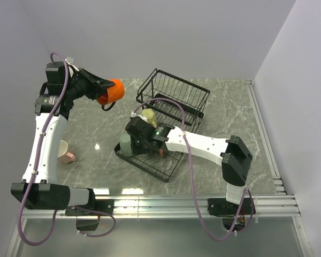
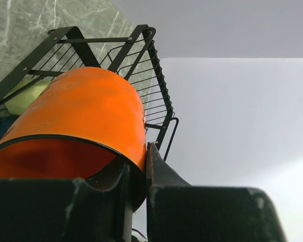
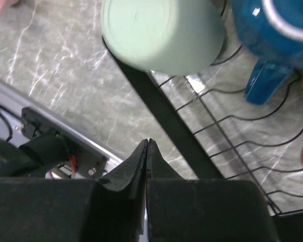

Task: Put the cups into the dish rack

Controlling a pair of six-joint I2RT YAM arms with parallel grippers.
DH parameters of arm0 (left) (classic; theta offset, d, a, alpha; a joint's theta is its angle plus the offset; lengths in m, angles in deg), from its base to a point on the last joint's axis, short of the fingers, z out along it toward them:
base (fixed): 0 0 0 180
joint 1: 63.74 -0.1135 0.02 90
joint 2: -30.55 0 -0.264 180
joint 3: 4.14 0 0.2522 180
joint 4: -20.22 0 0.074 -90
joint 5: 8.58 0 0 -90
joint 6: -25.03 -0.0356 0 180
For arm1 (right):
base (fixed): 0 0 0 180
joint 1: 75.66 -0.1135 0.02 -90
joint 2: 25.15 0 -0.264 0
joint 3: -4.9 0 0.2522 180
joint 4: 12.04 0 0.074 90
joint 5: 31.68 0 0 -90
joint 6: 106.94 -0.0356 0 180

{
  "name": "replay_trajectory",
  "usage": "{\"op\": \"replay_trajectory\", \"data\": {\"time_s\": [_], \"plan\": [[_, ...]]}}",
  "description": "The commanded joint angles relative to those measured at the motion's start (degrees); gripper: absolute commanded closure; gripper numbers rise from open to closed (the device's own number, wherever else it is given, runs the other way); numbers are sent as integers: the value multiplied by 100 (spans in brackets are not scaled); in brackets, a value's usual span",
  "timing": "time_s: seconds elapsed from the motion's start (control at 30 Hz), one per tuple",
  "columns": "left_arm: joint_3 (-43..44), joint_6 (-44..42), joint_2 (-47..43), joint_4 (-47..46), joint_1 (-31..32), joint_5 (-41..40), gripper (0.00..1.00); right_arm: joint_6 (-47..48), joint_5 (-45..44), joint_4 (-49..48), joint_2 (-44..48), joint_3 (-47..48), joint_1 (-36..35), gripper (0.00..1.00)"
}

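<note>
Left gripper is clamped on the rim of the glossy orange mug, one finger inside and one outside. The mug hangs tilted off the table, left of the black wire dish rack. Right gripper is pressed together on nothing, over the rack's near-left edge. A matte pale green mug and a glazed blue mug sit in the flat tray section. A pink mug stands on the grey marbled table, near left.
</note>
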Motion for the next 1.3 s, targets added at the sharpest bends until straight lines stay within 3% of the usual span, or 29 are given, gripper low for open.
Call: {"op": "replay_trajectory", "data": {"time_s": [0.0, 0.17, 0.2, 0.23, 0.3, 0.33, 0.4, 0.43, 0.47, 0.57, 0.6, 0.63, 0.73, 0.93, 1.27], "plan": [[400, -55, -71, -456, 26, 77, 100, 270, -196, 197, 36, 504, 82, 100], [409, 340, -194, -772, 8, 367, 99, 481, -267, 6, 842, 374, 47, 98], [417, 428, -203, -825, 0, 463, 100, 525, -188, -230, 1010, 268, 38, 91], [409, 646, -238, -990, -18, 656, 99, 586, -4, -381, 1334, 67, 38, 74], [286, 954, -326, -1281, -44, 911, 100, 622, 225, -836, 1652, -118, 47, 54], [7, 1417, -457, -1561, -79, 1069, 100, 622, 252, -970, 1793, -189, 38, 36], [-345, 2008, -607, -2500, -88, 1544, 99, 622, 595, -1399, 2153, -365, 47, 26], [-704, 2602, -686, -2800, -80, 1667, 100, 596, 604, -1515, 2276, -426, 38, 10], [-882, 2887, -843, -3072, -80, 1834, 100, 595, 569, -1612, 2486, -479, 47, 5], [-1567, 4055, -1143, -4337, -88, 2002, 99, 683, 376, -1911, 2821, -611, 64, 5], [-1778, 4441, -1222, -5133, -88, 2107, 99, 709, 297, -2051, 2866, -646, 73, 4], [-2215, 5263, -1379, -5680, -88, 2116, 99, 762, 279, -2113, 2901, -664, 99, 4], [-2701, 6436, -1574, -6754, -88, 2160, 99, 841, 279, -2376, 2919, -717, 135, 4], [-2817, 7414, -1951, -7030, -88, 2293, 99, 1025, 279, -2615, 2604, -402, 161, 4], [-2395, 7583, -2260, -6407, -80, 2486, 99, 1579, -29, -2711, 2647, -208, 196, 4]]}}
